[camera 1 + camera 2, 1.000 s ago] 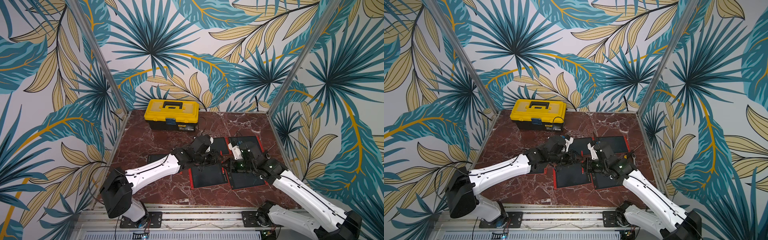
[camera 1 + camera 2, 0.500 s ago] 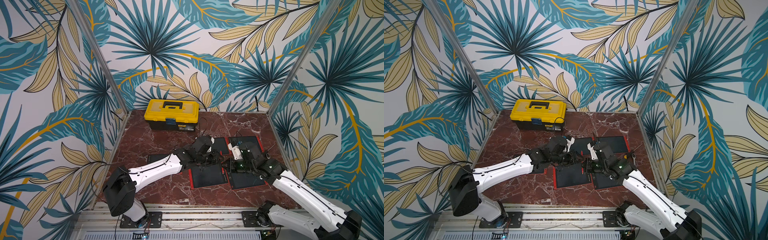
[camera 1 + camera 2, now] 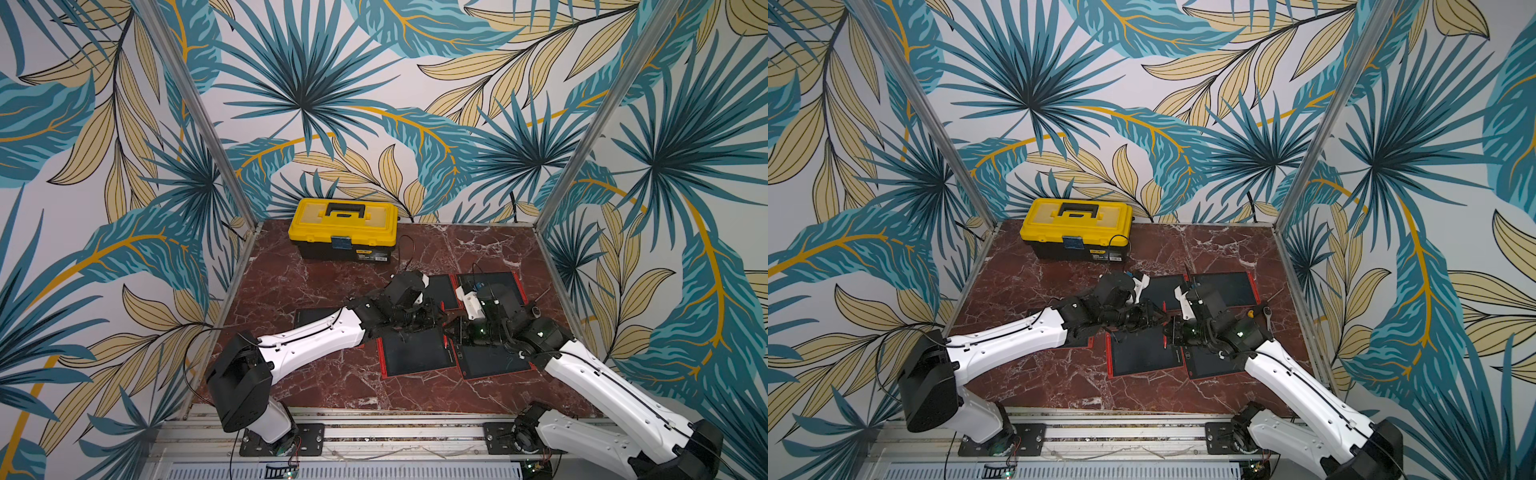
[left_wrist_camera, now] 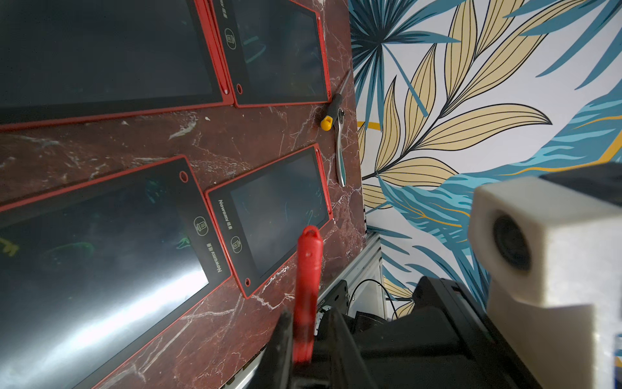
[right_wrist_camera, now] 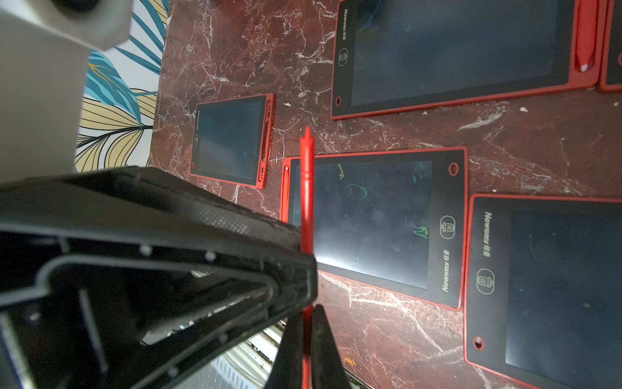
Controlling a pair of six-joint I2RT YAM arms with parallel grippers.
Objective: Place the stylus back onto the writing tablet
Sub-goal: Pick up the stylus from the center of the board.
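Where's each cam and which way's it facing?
Top views: high in front, facing down; left arm, right arm, table, toolbox.
Left wrist: on left arm, facing tablets; left gripper around stylus, right arm's camera shows.
Right wrist: on right arm, facing tablets; right gripper shut on stylus, left gripper beside.
Shared: both wrists see the stylus.

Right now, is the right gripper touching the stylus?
Touching. The right wrist view shows the right gripper shut on the red stylus, a finger pressed against each side of its shaft.

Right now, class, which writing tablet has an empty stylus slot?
The writing tablet lying alone on the robot's left; the other four hold red styluses.
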